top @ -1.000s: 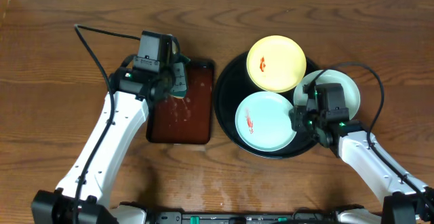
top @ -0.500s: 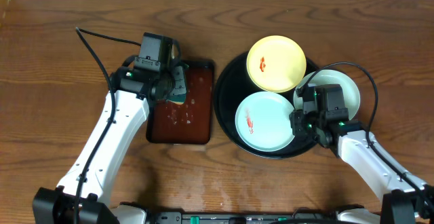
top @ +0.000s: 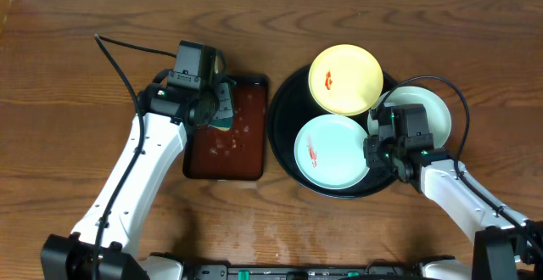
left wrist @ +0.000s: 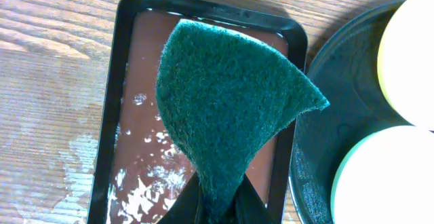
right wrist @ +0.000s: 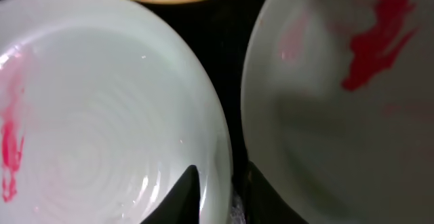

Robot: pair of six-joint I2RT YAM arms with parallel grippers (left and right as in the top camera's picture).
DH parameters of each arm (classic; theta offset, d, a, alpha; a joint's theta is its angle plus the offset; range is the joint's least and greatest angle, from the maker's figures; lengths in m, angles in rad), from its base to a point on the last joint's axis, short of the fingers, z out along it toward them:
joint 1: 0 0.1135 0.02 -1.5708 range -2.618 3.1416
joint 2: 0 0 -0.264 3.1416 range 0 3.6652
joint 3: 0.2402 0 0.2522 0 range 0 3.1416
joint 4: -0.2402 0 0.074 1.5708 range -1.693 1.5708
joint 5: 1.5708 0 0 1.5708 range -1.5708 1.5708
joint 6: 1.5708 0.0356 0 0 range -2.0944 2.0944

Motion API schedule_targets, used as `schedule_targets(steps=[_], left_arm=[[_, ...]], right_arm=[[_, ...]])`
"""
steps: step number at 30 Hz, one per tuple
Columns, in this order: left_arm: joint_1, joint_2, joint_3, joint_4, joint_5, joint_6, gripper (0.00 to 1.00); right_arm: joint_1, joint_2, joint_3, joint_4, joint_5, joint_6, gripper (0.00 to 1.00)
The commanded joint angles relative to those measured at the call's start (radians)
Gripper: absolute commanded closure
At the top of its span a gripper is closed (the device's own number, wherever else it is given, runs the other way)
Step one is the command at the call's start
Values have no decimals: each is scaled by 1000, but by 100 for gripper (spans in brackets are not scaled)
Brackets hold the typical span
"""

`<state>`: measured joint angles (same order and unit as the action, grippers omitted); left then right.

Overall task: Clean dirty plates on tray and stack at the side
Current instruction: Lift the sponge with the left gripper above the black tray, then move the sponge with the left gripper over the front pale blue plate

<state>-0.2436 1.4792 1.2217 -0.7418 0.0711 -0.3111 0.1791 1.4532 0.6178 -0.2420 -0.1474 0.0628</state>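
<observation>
Three plates are recorded on the black tray [top: 283, 109], right of frame centre in the overhead view. The yellow plate [top: 344, 79] lies at the tray's upper edge, with a red smear [top: 328, 80] left of its centre. A mint plate [top: 331, 151] lies below it, their rims nearly or just touching, and is smeared on its left half. The second mint plate [top: 434, 109] is seen at the right, reaching past the tray's rim and partly covered by the right gripper [top: 383, 144]. In the right wrist view, this gripper [right wrist: 224, 195] is seen low over the two mint plates with a narrow gap between its fingers [right wrist: 188, 191]. The rim of the left plate lies in that gap; whether it is pinched cannot be told. The brown rectangular tray [top: 196, 163] sits just left of the black tray, edge beside edge, with white flecks [left wrist: 146, 187] on its floor. Above its upper part, a green scouring pad [left wrist: 227, 102] is held pinched at its lower corner by the left gripper [left wrist: 218, 207]. Bare wood-grain tabletop [top: 68, 144] is noted across the left of the frame and along its upper strip, with narrower room at far right.
</observation>
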Motion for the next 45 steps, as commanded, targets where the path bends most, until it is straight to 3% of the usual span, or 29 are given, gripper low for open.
schedule_targets(steps=[1,4,8,21,28,34,45], left_arm=[[-2,4,26,-2,-13,-5,93],[-2,4,25,7,-13,-5,92],[-2,4,25,53,-13,-5,93],[-11,19,18,106,-102,9,93],[-87,37,29,119,-105,-23,93],[-188,43,32,146,23,-124,93],[-411,224,30,230,23,-174,92]], right_arm=[[6,6,2,-25,3,-8,82],[6,7,2,-29,0,-4,84],[6,6,2,-21,0,-3,99],[6,7,2,-8,1,56,99],[6,7,2,-8,1,56,99],[6,7,2,-9,1,56,99],[6,7,2,-9,1,71,99]])
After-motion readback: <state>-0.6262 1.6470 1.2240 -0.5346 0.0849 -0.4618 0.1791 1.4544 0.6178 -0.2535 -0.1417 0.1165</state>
